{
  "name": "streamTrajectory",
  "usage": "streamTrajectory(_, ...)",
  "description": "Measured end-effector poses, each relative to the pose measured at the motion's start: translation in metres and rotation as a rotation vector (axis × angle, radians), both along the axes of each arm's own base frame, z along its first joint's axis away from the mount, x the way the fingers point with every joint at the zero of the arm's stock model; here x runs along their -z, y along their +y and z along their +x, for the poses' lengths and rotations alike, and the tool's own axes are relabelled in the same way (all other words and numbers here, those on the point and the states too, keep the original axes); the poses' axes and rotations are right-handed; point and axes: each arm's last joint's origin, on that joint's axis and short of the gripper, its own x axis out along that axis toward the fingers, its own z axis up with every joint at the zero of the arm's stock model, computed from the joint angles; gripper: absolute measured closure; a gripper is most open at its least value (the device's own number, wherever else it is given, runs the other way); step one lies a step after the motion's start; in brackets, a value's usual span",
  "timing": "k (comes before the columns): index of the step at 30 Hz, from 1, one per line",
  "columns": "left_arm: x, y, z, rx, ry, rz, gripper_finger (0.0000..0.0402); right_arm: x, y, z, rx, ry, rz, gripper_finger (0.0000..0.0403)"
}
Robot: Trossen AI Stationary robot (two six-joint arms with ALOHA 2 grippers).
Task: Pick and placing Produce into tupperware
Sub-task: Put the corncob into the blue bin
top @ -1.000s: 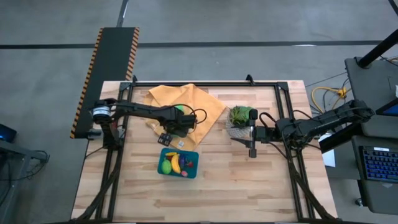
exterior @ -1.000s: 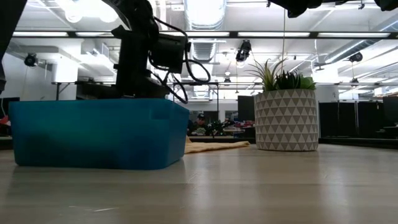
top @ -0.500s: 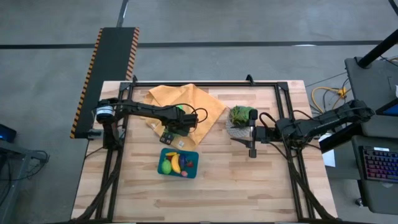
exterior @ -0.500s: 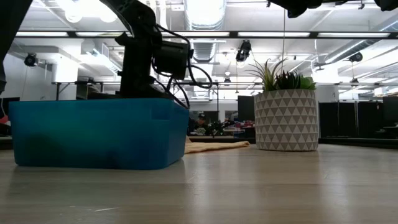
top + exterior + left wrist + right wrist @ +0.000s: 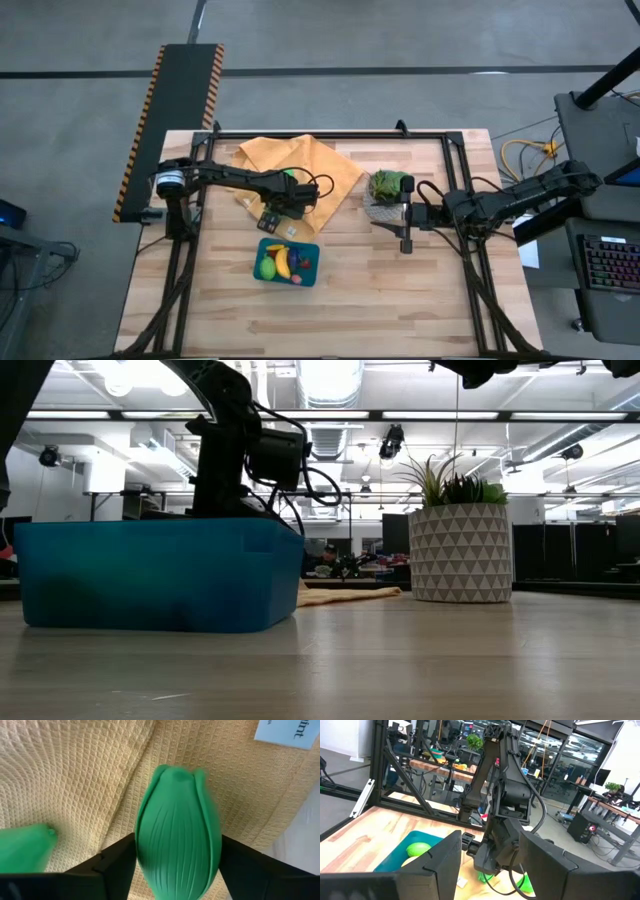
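Green ribbed veg (image 5: 177, 832) between left gripper (image 5: 170, 870) fingers over the cloth (image 5: 325, 170), ready to be gripped for the tub (image 5: 286, 262); right gripper (image 5: 406, 238) idle, spread empty.

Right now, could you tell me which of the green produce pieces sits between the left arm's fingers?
The ribbed green vegetable on the orange-yellow cloth sits between the left gripper fingers. Another green piece lies beside it, outside them; the green fruit is already in the tupperware.

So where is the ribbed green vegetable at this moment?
In the left wrist view the ribbed green vegetable sits between the left tool's fingers, over the yellow cloth; another green piece lies beside it.
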Motion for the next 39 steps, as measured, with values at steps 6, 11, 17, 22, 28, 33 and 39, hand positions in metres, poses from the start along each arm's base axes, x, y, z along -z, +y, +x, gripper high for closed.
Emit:
streamTrajectory(6, 0.000, 0.001, 0.000, 0.000, 0.003, 0.022, 0.0187, 0.000, 0.000, 0.000, 0.000, 0.000, 0.000, 0.0211)
streamTrajectory(11, 0.000, 0.001, 0.000, 0.000, 0.003, 0.027, 0.0192, 0.000, 0.000, 0.000, 0.000, 0.000, 0.000, 0.0211)
streamTrajectory(17, 0.000, 0.001, 0.000, 0.000, 0.004, 0.031, 0.0193, 0.000, 0.000, 0.000, 0.000, 0.000, 0.000, 0.0211)
streamTrajectory(22, 0.000, 0.001, -0.001, -0.001, 0.010, 0.035, 0.0194, 0.000, 0.000, 0.000, 0.000, 0.000, 0.000, 0.0211)
streamTrajectory(28, -0.005, 0.001, -0.002, -0.022, 0.010, 0.060, 0.0194, 0.000, 0.000, 0.000, 0.000, 0.000, 0.000, 0.0211)
streamTrajectory(33, -0.015, 0.000, -0.003, -0.030, -0.022, 0.065, 0.0194, 0.000, 0.000, 0.000, 0.000, 0.000, 0.000, 0.0211)
streamTrajectory(39, -0.024, -0.002, -0.005, -0.094, -0.070, 0.068, 0.0194, 0.000, 0.000, 0.000, 0.000, 0.001, 0.003, 0.0211)
